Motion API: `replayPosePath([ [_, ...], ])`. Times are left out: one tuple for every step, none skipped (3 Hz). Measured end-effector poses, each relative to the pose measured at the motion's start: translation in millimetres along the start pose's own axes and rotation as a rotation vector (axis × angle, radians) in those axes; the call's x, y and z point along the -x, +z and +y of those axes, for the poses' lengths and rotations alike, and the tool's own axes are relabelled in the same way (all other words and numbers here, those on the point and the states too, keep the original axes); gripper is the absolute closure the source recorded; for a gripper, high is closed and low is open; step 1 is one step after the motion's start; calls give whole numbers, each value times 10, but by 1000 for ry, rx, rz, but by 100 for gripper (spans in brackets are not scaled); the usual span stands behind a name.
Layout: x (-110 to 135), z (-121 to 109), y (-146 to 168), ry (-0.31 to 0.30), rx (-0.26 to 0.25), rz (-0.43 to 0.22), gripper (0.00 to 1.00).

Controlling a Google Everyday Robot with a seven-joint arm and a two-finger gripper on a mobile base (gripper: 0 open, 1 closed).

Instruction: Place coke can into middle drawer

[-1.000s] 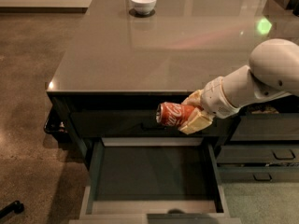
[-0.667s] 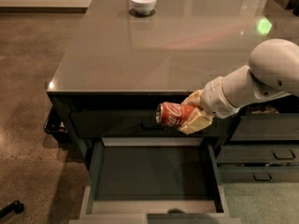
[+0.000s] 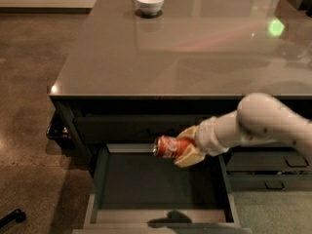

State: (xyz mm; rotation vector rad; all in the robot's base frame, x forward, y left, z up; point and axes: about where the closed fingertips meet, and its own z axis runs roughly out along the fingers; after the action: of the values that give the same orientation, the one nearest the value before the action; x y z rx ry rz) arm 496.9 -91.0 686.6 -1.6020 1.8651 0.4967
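The coke can (image 3: 167, 147), red with white script, lies on its side in my gripper (image 3: 187, 147), silver end pointing left. The gripper's tan fingers (image 3: 191, 154) are shut on the can's right part. The white arm comes in from the right. The can hangs over the back part of the open middle drawer (image 3: 101, 179), a deep dark box with pale rim edges and a flat dark floor. The can does not touch the floor of the drawer; its shadow lies near the drawer's front.
A glossy grey counter (image 3: 185, 48) spans the top, with a white bowl (image 3: 149, 3) at its far edge. Narrower dark drawers with black handles (image 3: 273, 165) sit to the right. Brown floor lies to the left.
The gripper with the can has come down from the level of the upper drawer front to just above the open drawer's back part.
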Motion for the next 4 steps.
replayPosePath([
  [-445,342,1063,41,33,-57,100],
  [-446,342,1064,41,33,-57,100],
  [-694,442,1343,80,54,-57,100],
  [-1129,557,1742,152,74,-34,100],
])
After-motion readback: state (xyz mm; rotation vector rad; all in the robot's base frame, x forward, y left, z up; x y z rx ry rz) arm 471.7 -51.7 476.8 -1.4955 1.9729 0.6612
